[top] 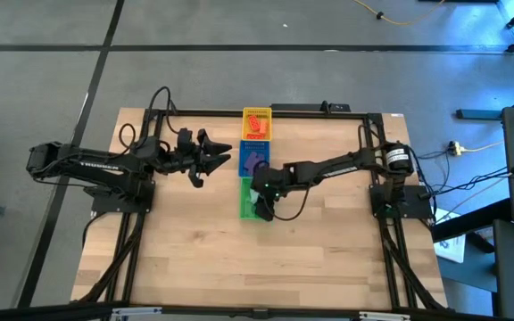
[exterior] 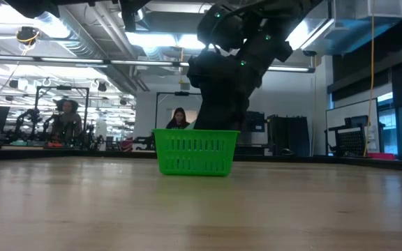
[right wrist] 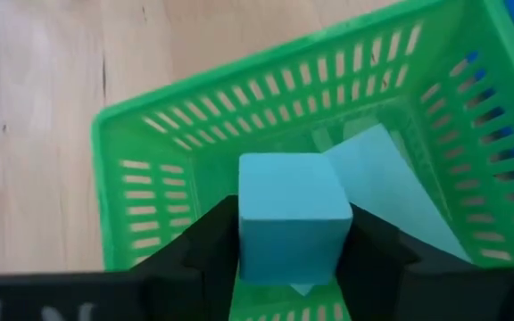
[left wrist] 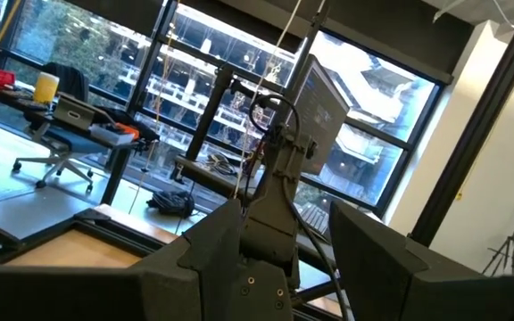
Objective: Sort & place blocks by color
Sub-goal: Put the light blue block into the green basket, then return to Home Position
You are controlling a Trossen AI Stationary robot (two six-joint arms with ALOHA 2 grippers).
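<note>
**Teal block poised over the green tray**

Spanning most of the high view, the wooden table [top: 194, 259] carries a short column of three slotted trays at its middle: the yellow tray [top: 257, 124] farthest back, the blue tray [top: 254, 158] next, the green tray [top: 250, 203] nearest the front. Orange-red blocks [top: 257, 121] lie in the yellow one and purple blocks [top: 255, 160] in the blue one.

The right arm reaches in over the green tray, and the right gripper [right wrist: 293, 254] has its two dark fingers pressed against opposite flat sides of a teal block [right wrist: 291, 214], which hangs above the tray's open floor. Another teal block [right wrist: 386, 183] already lies tilted inside, just beyond the held one.

The left arm waits beside the blue tray, away from the blocks; the left gripper [top: 217, 157] has its fingers spread and nothing between them.

The held block looks like a light, rigid plastic brick with smooth faces, so it probably will not deform but could slip under a weak pinch. Its parallel side faces, gripped near the middle, seem the safest purchase. Released from here, it would likely bounce little and settle within the tray walls.
</note>
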